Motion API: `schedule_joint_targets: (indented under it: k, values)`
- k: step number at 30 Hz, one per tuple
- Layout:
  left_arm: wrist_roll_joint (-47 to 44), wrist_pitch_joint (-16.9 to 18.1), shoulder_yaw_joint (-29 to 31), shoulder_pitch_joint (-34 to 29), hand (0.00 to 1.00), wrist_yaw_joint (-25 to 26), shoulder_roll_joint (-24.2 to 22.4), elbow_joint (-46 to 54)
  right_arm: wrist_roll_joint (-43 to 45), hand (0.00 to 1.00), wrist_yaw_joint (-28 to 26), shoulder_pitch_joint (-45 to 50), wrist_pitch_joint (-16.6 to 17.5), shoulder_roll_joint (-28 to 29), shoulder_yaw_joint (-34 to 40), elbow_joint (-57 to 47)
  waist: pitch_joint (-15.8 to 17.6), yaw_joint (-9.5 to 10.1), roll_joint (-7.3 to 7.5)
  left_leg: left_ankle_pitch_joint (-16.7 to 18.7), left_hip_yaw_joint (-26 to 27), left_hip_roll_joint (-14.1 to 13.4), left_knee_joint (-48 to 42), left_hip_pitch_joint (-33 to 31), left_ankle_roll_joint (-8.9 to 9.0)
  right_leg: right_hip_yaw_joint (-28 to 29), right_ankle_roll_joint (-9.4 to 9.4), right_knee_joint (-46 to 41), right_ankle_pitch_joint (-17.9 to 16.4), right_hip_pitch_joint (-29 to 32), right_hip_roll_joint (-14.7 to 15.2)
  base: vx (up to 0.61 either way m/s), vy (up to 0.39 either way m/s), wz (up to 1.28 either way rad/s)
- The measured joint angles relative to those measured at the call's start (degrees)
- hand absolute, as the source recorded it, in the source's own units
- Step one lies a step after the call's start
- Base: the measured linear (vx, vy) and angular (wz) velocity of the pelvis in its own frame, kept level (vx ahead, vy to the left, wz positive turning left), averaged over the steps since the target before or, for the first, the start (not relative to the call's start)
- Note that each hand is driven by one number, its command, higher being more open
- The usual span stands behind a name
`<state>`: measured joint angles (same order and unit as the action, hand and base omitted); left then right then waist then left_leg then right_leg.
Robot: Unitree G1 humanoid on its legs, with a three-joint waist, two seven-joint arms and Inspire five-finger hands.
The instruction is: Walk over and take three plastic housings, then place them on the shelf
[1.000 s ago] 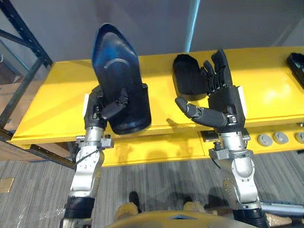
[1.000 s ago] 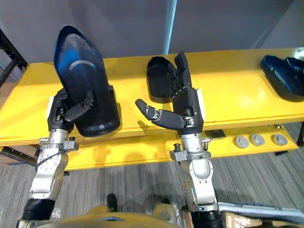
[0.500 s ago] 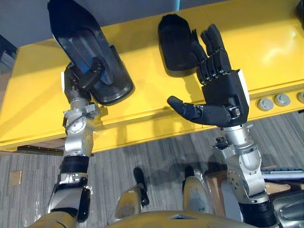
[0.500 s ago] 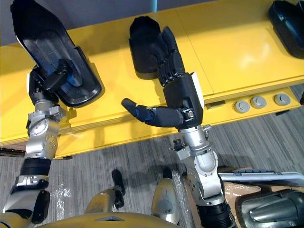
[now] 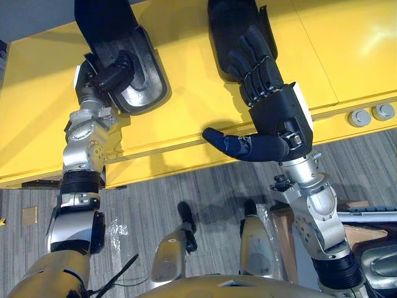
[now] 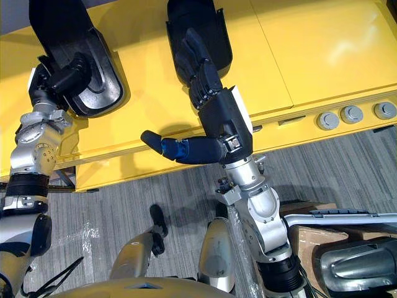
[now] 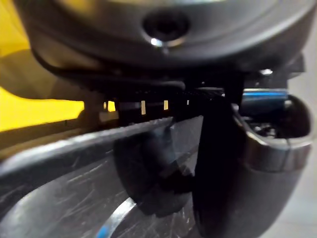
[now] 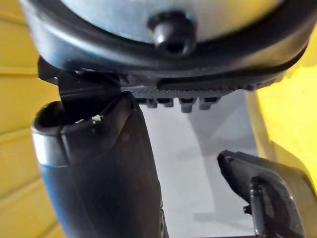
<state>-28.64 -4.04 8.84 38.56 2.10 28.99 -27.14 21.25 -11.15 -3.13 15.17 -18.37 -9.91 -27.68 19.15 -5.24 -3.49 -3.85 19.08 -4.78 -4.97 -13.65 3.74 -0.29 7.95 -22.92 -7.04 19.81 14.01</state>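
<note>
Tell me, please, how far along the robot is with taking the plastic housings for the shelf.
Done: the left hand is curled round one housing at the yellow shelf. In hand: the right hand is open, its straight fingers reaching over a second housing on the shelf, not gripping it. Left: set the left hand's housing down on the shelf and let go of it.

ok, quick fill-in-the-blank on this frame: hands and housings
1. The left hand is ____ on the held housing.
2. The right hand is ____, with its fingers straight, and holds nothing.
3. The second housing lies on the ____ shelf, just past the right hand's fingers.

Missing words: shut; open; yellow
</note>
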Motion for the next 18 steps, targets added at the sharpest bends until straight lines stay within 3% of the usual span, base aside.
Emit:
schedule_joint_targets:
  k: [7,18]
  values:
    - [4.7,-1.2,-0.2,3.4,1.00,-0.8,1.8,-2.8,0.0,1.00,1.2,0.0,-0.4,-1.4,-1.0,-0.8,1.7,-0.30,-0.86,1.0,1.9,-0.1,-1.5,0.0,-0.86,0.6,0.50,0.0,0.3,-0.3,0.6,0.00,0.002,-0.02]
    - [4.3,-1.4,-0.5,4.3,1.00,4.2,3.2,-7.4,0.0,1.00,1.2,0.2,-0.7,-1.4,-2.4,-2.2,1.9,-1.41,-0.51,2.6,3.0,-0.4,-2.8,2.4,-0.83,0.1,1.22,2.3,0.6,-4.4,0.9,0.03,0.001,0.00]
